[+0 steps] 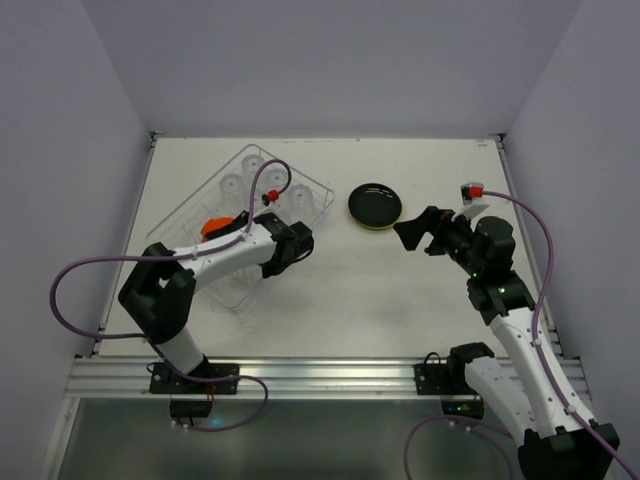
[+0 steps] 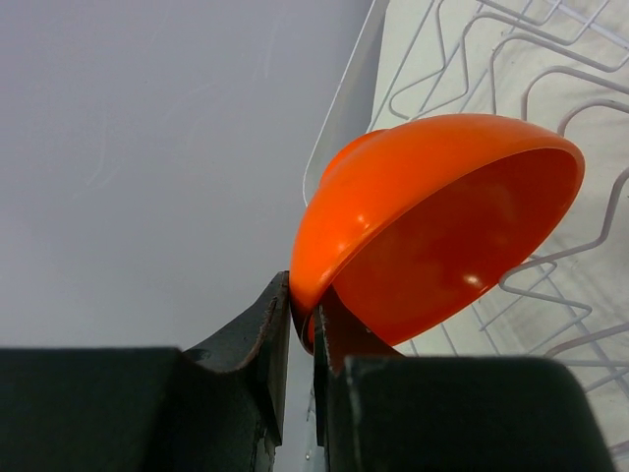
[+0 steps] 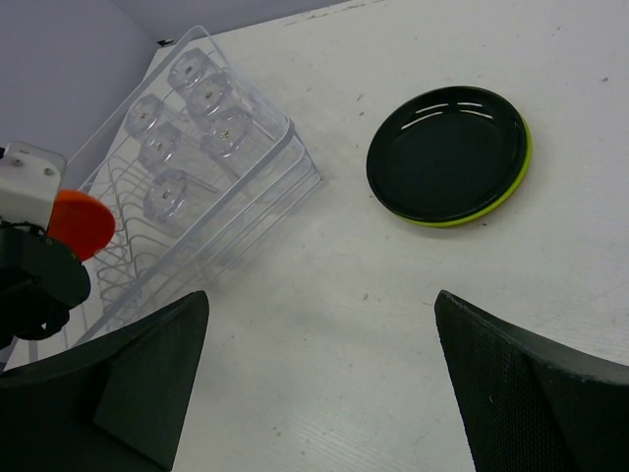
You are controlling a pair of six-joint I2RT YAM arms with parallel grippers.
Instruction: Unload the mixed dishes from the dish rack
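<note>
Left gripper point(image 2: 303, 317): you have its jaws pinching the rim of the orange bowl point(image 2: 442, 226), tilted over the dish rack point(image 2: 550, 61).
Right gripper point(image 3: 324, 339): your jaws are spread wide, gripping nothing.
Plates: black plate point(image 3: 444, 152) lies on the lime-green plate point(image 3: 518, 177), beside the rack.
Clear cups point(image 3: 169, 189): inside the rack.

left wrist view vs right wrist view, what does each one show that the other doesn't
Only the left wrist view: the left end effector pinching the rim of the orange bowl, seen close up with the bowl's inside visible.

Only the right wrist view: a black plate sitting on a lime-green plate on the table, six clear cups in the rack, and the right end effector, open and empty.

Both: the orange bowl and the wire dish rack.
</note>
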